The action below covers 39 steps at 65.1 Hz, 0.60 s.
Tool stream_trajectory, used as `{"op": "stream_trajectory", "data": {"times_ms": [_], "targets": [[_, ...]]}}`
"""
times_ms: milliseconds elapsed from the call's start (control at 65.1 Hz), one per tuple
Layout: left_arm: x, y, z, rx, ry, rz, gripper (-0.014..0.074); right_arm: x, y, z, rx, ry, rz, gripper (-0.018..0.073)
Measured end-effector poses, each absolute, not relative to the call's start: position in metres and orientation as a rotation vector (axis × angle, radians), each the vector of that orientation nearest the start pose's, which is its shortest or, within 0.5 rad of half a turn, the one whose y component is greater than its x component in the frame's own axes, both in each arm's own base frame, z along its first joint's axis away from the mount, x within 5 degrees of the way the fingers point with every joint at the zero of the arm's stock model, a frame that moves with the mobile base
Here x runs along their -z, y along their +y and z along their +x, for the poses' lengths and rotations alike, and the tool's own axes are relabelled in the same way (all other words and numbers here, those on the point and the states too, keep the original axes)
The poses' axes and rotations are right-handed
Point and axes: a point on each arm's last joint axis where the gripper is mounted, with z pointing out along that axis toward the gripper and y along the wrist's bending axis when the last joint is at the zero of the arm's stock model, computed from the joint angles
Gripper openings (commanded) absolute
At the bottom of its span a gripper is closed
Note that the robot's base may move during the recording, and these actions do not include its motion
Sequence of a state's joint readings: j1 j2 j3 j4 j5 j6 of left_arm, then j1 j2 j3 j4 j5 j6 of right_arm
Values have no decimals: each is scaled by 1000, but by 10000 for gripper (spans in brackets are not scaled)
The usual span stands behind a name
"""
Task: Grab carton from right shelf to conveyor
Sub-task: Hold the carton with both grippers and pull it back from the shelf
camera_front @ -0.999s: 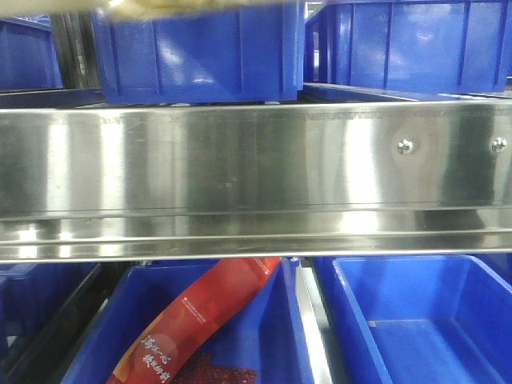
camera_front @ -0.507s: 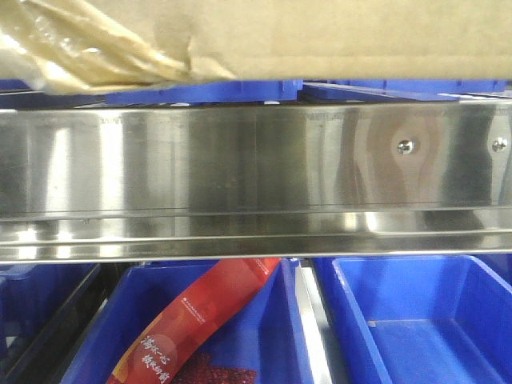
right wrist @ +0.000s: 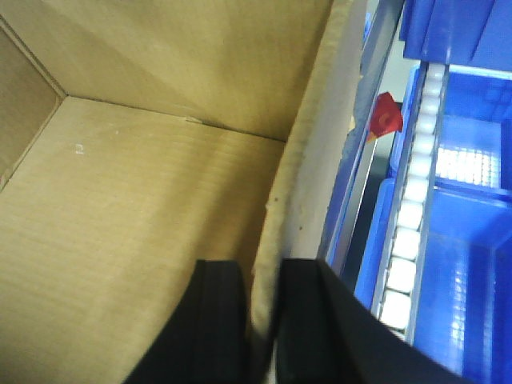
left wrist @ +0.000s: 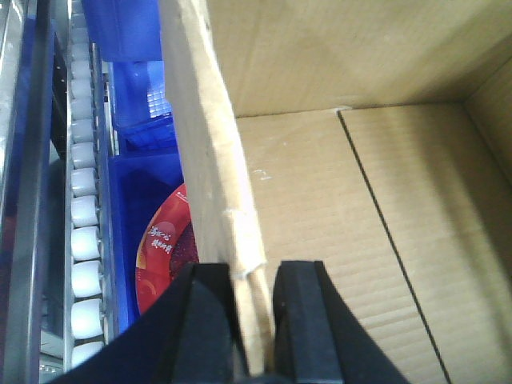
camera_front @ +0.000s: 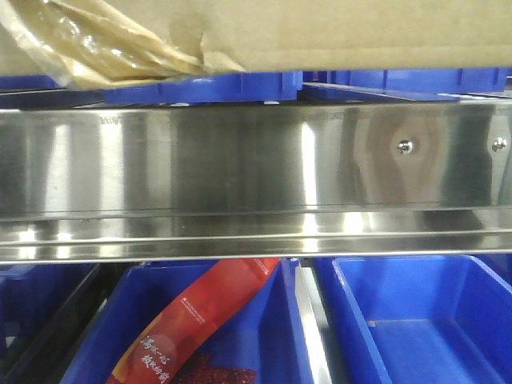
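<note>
At the right shelf (camera_front: 240,160): the mirror-like front rail spans the front view.

- Carton (camera_front: 360,32): hangs just above the rail, across the top of the frame, in front of the upper blue bins (camera_front: 240,86). Empty inside. Conveyor not in view.
- Lower bin (camera_front: 416,320) is bare; the one beside it holds a red snack packet (camera_front: 200,320).
- Left pincer (left wrist: 254,320): clenched on the carton's left wall, one finger inside, one outside. Right pincer (right wrist: 264,320): likewise on the right wall.
- Tape wad (camera_front: 96,48): loose, drooping from the bottom seam at the left.

Risks (judgement): the grip is on thin single walls only, so the cardboard may bend or slip out under the box's weight. Uneven arm travel would tilt or rack it. The dangling tape or bottom edge could snag the rail.

Orientation: opening faces up. The bottom edge runs left–right, parallel to the rail. That is probably the long axis, though neither end shows in the front view.
</note>
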<state>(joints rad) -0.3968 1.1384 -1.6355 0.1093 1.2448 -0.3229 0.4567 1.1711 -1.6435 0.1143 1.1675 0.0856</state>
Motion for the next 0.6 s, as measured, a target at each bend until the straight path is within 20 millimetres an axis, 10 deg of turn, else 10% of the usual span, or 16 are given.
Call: {"op": "stream_trajectory", "data": {"times_ms": [599], "targets": [[-497, -63, 174, 260, 2237, 63, -9, -498, 97, 176, -446, 2166, -418, -69]]}}
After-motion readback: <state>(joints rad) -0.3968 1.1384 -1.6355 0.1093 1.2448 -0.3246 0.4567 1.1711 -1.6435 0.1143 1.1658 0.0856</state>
